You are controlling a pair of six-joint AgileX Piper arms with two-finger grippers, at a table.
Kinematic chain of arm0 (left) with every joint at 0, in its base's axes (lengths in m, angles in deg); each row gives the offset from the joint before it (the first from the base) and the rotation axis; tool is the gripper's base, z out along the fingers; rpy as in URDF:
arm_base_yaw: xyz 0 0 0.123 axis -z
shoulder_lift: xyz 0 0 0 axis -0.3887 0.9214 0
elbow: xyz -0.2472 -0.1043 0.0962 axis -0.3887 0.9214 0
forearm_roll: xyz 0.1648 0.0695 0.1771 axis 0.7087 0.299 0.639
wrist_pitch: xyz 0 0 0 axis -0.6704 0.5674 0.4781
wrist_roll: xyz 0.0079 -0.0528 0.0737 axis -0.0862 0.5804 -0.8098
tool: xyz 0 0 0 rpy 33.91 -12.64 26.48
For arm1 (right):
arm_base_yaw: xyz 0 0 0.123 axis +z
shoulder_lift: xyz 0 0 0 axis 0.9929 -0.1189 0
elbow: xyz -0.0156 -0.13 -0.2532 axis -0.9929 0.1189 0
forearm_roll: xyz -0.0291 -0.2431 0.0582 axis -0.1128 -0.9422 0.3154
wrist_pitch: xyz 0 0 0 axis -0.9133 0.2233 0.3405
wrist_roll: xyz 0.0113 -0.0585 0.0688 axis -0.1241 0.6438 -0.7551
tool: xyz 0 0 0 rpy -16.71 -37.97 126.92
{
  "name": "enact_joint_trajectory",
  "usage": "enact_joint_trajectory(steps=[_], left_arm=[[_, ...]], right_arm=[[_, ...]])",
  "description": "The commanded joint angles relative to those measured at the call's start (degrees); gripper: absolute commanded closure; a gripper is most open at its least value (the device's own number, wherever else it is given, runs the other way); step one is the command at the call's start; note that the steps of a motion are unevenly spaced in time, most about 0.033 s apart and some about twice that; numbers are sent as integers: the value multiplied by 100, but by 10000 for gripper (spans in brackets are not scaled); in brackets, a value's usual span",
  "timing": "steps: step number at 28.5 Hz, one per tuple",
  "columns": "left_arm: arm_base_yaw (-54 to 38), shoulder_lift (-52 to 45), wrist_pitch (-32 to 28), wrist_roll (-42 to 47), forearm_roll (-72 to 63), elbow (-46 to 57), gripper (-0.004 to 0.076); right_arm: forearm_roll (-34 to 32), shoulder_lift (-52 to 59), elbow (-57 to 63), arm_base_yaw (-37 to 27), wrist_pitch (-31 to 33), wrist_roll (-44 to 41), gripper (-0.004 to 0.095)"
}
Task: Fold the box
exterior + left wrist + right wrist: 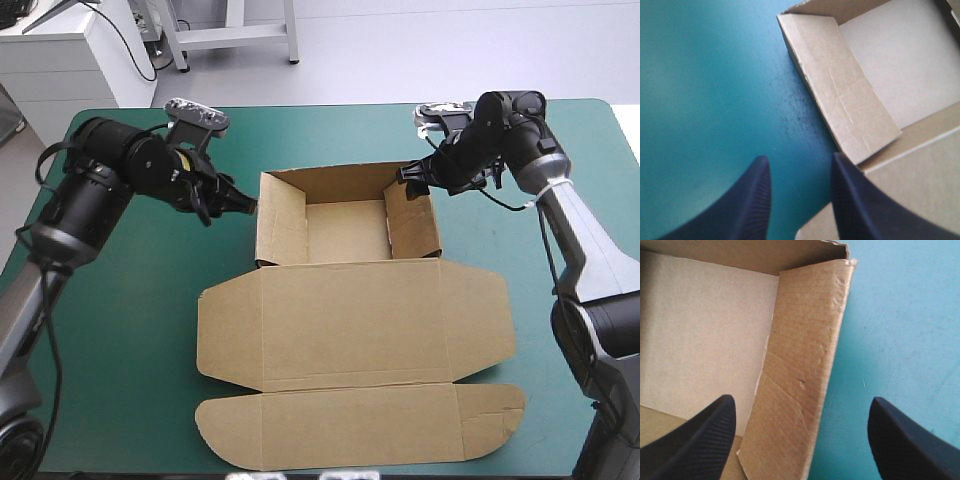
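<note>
The brown box (345,232) stands as an open tray at the table's middle, its walls raised and its lid (350,325) lying flat toward the near edge. My left gripper (243,204) hovers open just outside the left wall (272,225). In the left wrist view the left gripper (800,161) has teal-green cover and a corner of the lid between its fingers, with the left wall (840,85) ahead and to one side. My right gripper (408,178) is at the far end of the right wall (412,225). The right gripper (802,401) is wide open, straddling the right wall (800,365).
The lid's end flap (360,425) reaches close to the table's near edge. Teal-green cover (120,330) shows on both sides of the box and behind it up to the far edge.
</note>
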Motion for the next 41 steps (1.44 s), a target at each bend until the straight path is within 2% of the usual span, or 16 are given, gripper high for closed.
enact_joint_trajectory(steps=[1,3,14,21,25,28,37,41], left_arm=[[19,-812,242,-205,64,563,677],[19,-1124,242,-218,138,1009,729],[19,-2736,185,19,224,3638,731],[19,-3774,-302,454,224,5094,731],[19,-4209,-522,683,224,5473,731],[19,-4500,-595,704,235,5538,731],[19,-4732,-595,722,286,5553,731],[19,-4732,-595,722,286,5553,731]], right_arm=[[36,348,-173,-2,21,88,239],[38,348,-173,-2,21,147,239],[-1,139,-159,-2,21,177,239],[21,-189,-159,-2,21,177,239],[21,-398,-159,-2,21,177,266],[21,-495,-159,-2,21,177,362],[-2,-554,-159,-2,21,217,918],[-359,-522,-242,-12,21,556,927]])
